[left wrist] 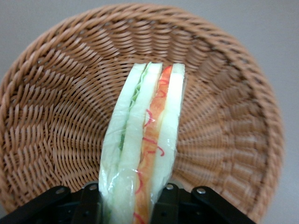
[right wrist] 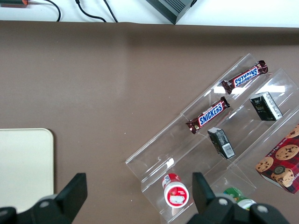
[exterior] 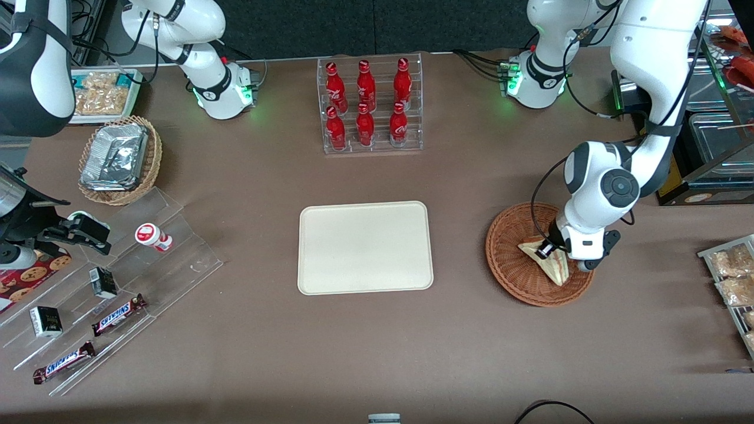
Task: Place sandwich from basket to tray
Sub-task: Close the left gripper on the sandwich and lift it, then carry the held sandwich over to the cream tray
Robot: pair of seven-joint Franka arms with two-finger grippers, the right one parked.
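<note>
The sandwich (exterior: 552, 266), a pale bread wedge with red and green filling in clear wrap, lies in the reddish-brown wicker basket (exterior: 511, 272) toward the working arm's end of the table. My left gripper (exterior: 545, 249) is down inside the basket, shut on the sandwich's end farther from the front camera. In the left wrist view the black fingers (left wrist: 88, 203) press both sides of the sandwich (left wrist: 149, 121), with the basket's (left wrist: 56, 116) weave all around it. The cream tray (exterior: 365, 247) lies flat beside the basket at the table's middle, with nothing on it.
A clear rack of red bottles (exterior: 370, 106) stands farther from the front camera than the tray. Toward the parked arm's end are a tan wicker basket with foil containers (exterior: 118, 159) and acrylic tiers with chocolate bars (exterior: 118, 315). Bagged snacks (exterior: 733, 271) lie at the working arm's edge.
</note>
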